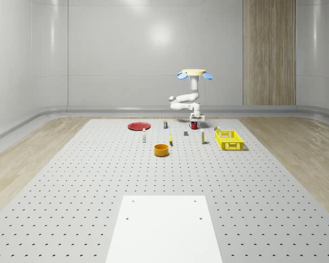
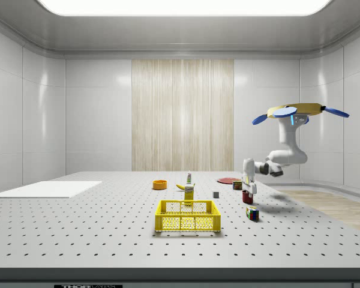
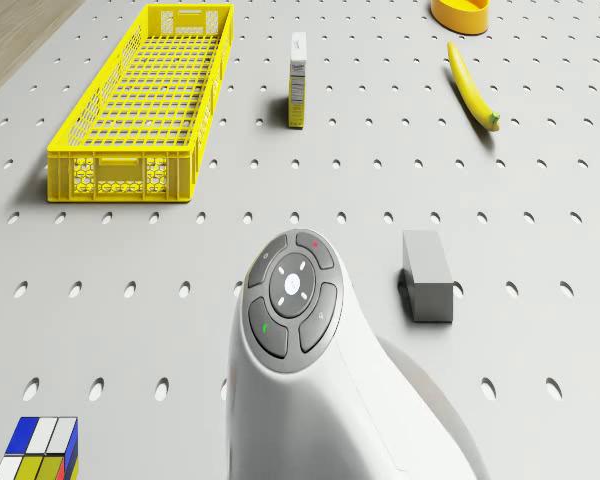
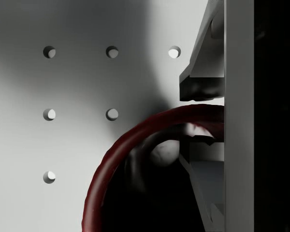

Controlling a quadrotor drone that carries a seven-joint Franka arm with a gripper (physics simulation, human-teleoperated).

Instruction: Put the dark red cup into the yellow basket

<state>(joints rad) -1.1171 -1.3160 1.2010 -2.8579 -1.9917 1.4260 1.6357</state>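
The dark red cup (image 1: 193,126) (image 2: 246,197) stands on the perforated table, behind the yellow basket (image 1: 229,139) (image 2: 187,216) (image 3: 140,100). The drone (image 1: 192,72) (image 2: 297,110) hovers above the table's far side, and its arm bends down to the cup. My gripper (image 1: 194,121) (image 2: 248,191) (image 4: 203,118) points straight down over the cup. In the wrist view the cup's rim (image 4: 125,145) runs between the two fingers (image 4: 198,87), one outside the wall and one inside, and they are still open around it. The arm's wrist hides the cup in the drone view.
A Rubik's cube (image 2: 251,213) (image 3: 42,450) lies close to the cup. A grey block (image 3: 426,275), a small carton (image 3: 297,78) and a banana (image 3: 472,85) lie between cup and basket side. An orange bowl (image 1: 162,149) and a red plate (image 1: 138,126) sit farther off.
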